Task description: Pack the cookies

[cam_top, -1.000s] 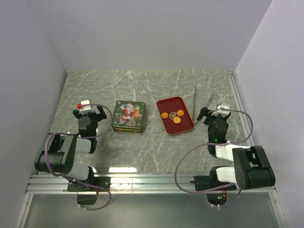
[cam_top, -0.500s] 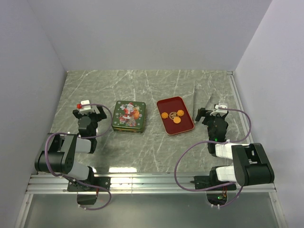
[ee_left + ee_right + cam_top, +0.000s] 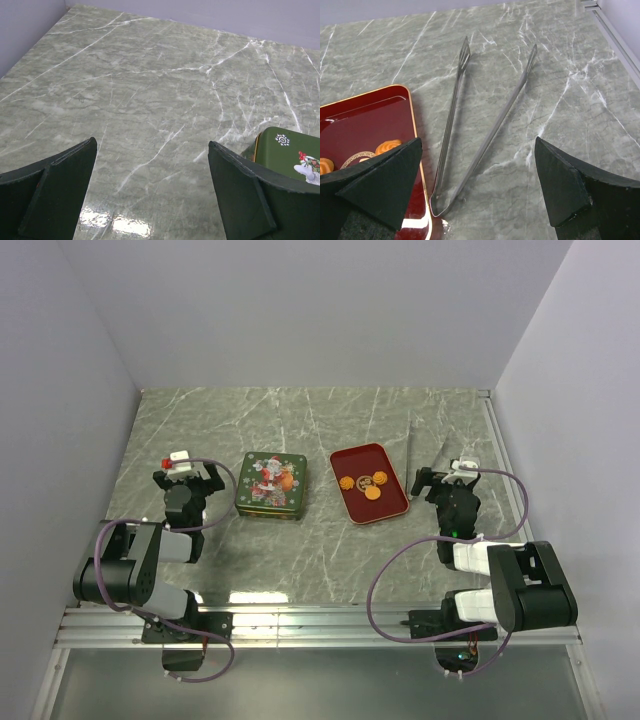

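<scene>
The two arms sit low on a grey-green marble table [image 3: 150, 75] veined with white, boxed in by plain pale walls [image 3: 320, 310] on three sides. The left gripper [image 3: 152, 147] is spread wide with nothing between its fingers and only bare stone ahead. A green Christmas tin [image 3: 271, 484], lid on, lies just off its right finger. The right gripper [image 3: 477, 144] also gapes empty. Metal tongs [image 3: 451, 115] lie flat on the stone straight ahead of it. The cookies [image 3: 365, 483], orange rounds, rest in a red tray [image 3: 352, 462] just to that gripper's left, beside the tongs. Light glares off the polished surface near the arm bases.
</scene>
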